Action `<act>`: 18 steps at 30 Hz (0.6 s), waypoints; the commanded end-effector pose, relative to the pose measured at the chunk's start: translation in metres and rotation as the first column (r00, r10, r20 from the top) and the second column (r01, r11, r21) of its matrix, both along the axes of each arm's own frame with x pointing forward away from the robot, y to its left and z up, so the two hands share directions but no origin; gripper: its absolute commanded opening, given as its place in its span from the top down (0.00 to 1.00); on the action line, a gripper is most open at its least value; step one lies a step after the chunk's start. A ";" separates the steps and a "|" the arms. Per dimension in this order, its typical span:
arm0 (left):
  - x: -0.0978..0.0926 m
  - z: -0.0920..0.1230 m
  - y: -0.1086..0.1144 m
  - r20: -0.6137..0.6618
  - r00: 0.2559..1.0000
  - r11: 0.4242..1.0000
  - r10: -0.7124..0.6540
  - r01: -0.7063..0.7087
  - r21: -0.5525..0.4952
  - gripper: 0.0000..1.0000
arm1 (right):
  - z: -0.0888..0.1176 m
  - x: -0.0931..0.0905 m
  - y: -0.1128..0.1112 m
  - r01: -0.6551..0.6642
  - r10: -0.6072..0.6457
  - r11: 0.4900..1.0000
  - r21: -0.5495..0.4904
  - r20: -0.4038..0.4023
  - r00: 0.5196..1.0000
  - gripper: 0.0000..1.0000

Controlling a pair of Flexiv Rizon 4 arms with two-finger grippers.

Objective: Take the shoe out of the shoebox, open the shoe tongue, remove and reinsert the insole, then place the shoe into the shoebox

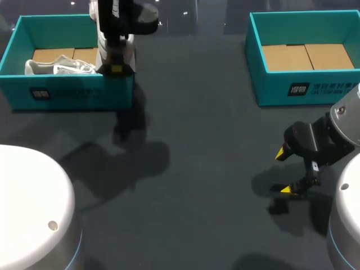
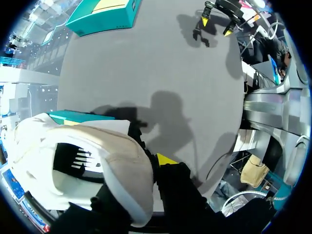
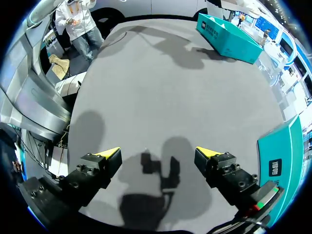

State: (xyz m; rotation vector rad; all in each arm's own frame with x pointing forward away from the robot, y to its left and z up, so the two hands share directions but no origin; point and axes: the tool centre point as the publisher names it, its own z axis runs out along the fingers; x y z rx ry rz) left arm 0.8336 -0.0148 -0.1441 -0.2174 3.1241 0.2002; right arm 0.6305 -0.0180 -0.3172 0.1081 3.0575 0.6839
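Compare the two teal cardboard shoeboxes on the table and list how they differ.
The left teal shoebox has a white lace-up shoe lying in it; the right teal shoebox shows only its bare brown floor. The left gripper hangs over the left shoebox's right end, holding a second white shoe; nothing hangs over the right one. Both are open-topped, with a white mark on the front wall.

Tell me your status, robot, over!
Left pincer shut on white shoe, held above left shoebox. Right pincer open, empty, over the table. Another shoe lies in that box. Nothing in the way.
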 end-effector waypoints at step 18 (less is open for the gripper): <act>0.169 0.014 0.139 -0.064 0.996 0.993 -0.068 0.062 -0.100 1.00 | 0.000 -0.002 0.000 0.002 -0.002 1.000 -0.003 0.004 1.000 0.00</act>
